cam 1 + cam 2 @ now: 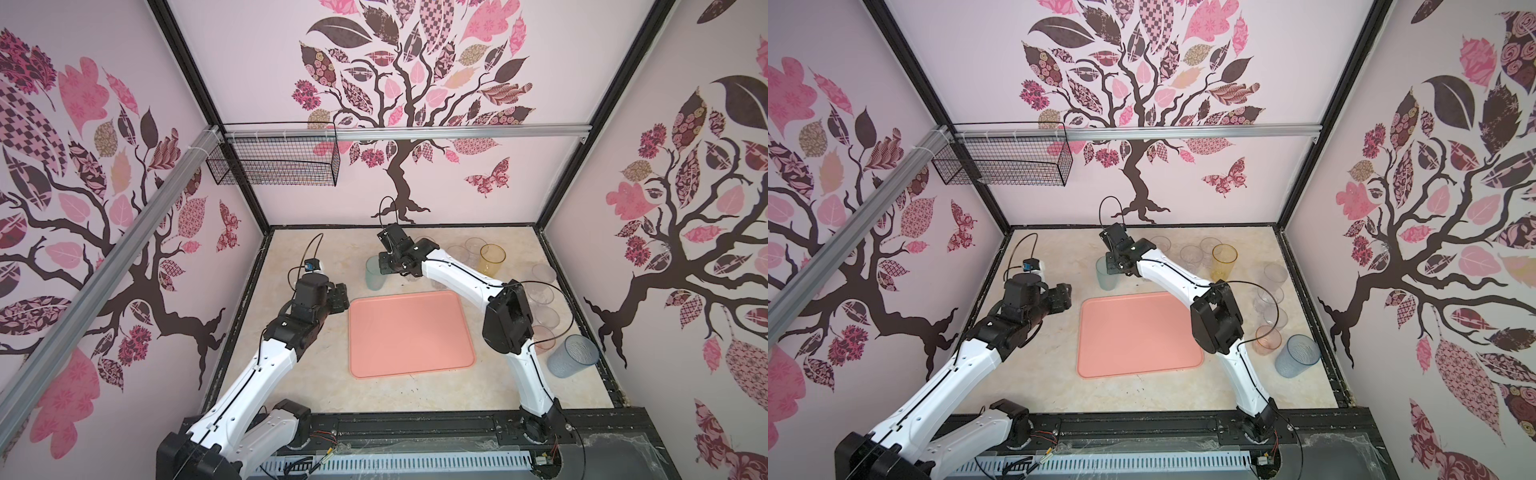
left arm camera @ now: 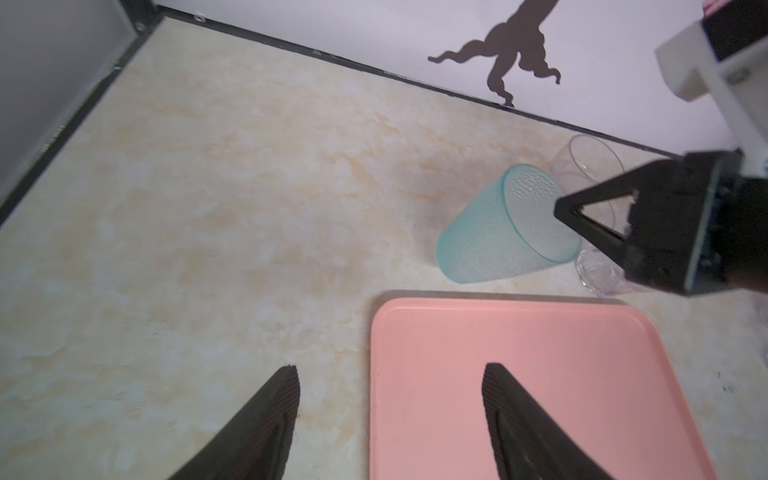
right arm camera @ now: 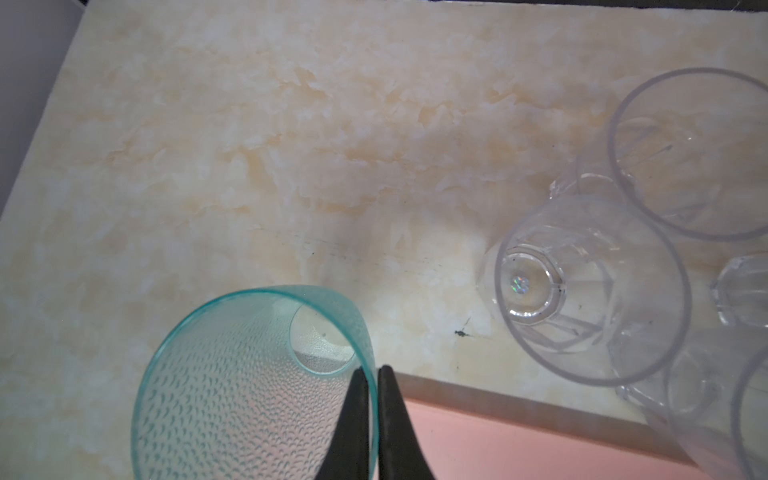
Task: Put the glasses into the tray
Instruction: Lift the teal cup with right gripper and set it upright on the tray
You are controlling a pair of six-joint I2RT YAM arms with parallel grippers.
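— One glass is being held?
— Yes: the teal tumbler (image 1: 375,274) is being pinched by its rim wall in the right gripper (image 3: 370,374), jaws nearly closed, one finger inside. It is standing about upright, just beyond the far edge of the tray (image 1: 409,332).
— And the way in?
— The tray is lying toward the robot from it; clear glasses (image 3: 590,291) are standing beside, not between. The left gripper (image 2: 390,368) is being held part open, empty.
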